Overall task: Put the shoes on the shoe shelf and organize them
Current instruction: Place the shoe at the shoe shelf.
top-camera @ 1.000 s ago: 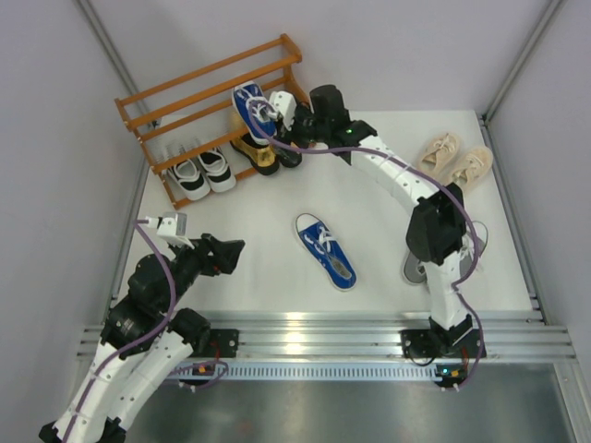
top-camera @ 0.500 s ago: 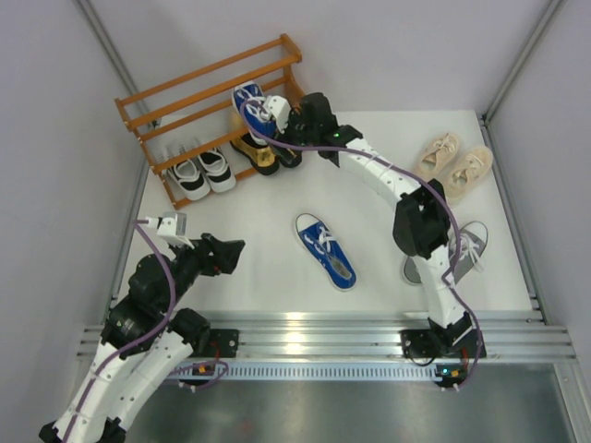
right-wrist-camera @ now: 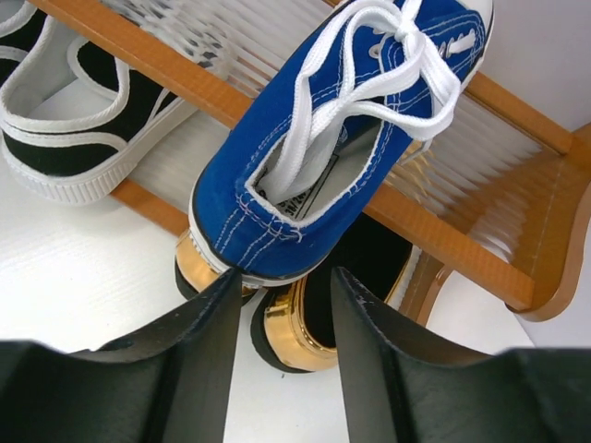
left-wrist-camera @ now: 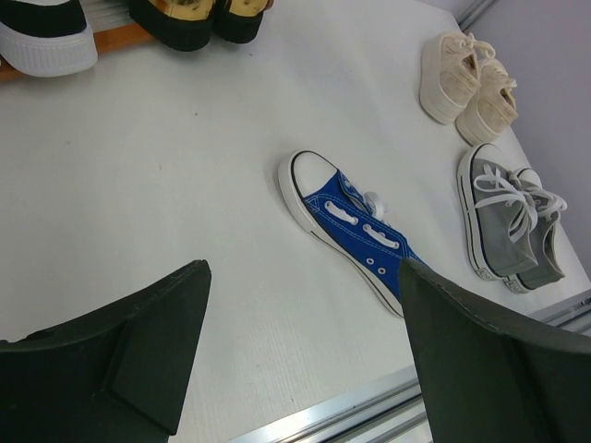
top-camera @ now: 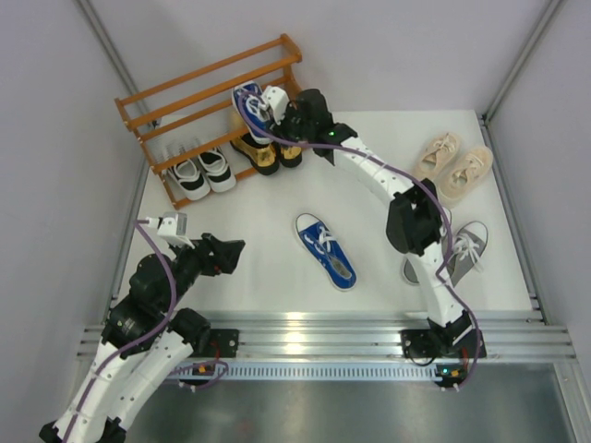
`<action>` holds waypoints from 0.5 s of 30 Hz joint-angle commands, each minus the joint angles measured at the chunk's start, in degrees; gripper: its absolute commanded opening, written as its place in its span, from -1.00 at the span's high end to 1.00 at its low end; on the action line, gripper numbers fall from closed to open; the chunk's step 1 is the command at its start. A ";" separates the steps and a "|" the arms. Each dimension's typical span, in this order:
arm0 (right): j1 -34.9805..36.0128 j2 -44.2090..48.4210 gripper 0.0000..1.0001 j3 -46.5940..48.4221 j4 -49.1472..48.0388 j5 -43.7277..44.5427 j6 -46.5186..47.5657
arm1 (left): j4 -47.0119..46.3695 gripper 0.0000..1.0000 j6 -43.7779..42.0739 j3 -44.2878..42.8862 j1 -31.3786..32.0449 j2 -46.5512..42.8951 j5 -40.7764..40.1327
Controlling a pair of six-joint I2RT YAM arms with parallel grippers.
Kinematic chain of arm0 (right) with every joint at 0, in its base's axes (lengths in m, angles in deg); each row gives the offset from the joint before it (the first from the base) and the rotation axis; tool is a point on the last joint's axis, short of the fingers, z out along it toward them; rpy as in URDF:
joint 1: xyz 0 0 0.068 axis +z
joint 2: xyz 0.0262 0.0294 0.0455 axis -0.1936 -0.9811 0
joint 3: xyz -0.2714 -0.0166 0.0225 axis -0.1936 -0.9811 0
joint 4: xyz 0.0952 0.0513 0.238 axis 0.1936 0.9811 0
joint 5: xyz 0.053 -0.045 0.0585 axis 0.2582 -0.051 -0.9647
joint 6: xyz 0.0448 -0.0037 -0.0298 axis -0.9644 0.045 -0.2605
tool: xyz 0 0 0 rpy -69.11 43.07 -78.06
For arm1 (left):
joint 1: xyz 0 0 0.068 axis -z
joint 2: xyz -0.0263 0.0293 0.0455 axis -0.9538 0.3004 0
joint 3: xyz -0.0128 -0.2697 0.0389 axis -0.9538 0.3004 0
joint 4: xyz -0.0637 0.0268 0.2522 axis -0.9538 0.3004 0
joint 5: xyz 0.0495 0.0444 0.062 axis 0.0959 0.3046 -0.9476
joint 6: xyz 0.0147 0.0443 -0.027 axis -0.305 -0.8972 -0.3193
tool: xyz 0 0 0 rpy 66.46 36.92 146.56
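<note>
The orange-brown shoe shelf [top-camera: 185,92] stands at the back left. One blue sneaker [top-camera: 249,103] lies on its middle tier, toe pointing into the shelf, also in the right wrist view [right-wrist-camera: 342,120]. My right gripper [top-camera: 274,101] is open right behind its heel, its fingertips [right-wrist-camera: 231,281] at the heel's sole and not clamped on it. The other blue sneaker [top-camera: 325,250] lies mid-table. Gold loafers [top-camera: 254,152] and black-and-white sneakers [top-camera: 203,171] sit on the bottom tier. My left gripper [top-camera: 231,251] is open and empty at the front left.
Beige lace-ups [top-camera: 454,164] lie at the back right and grey sneakers [top-camera: 452,254] at the right, behind my right arm. The metal rail [top-camera: 305,328] runs along the front edge. Walls close in both sides.
My right arm has stretched further toward the shelf, moving the gripper up-left behind the blue sneaker's heel. The left arm has not moved.
</note>
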 commanded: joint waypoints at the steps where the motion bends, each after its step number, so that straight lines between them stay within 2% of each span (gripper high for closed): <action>1: 1.00 -1.11 0.17 3.87 -5.69 3.21 -2.23 | -1.06 -0.76 -0.03 0.13 -0.07 -0.36 -0.55; 15: 2.05 -2.60 0.37 6.24 -9.03 7.69 -3.38 | -1.06 -0.76 -0.29 -0.14 -0.15 -0.36 -0.81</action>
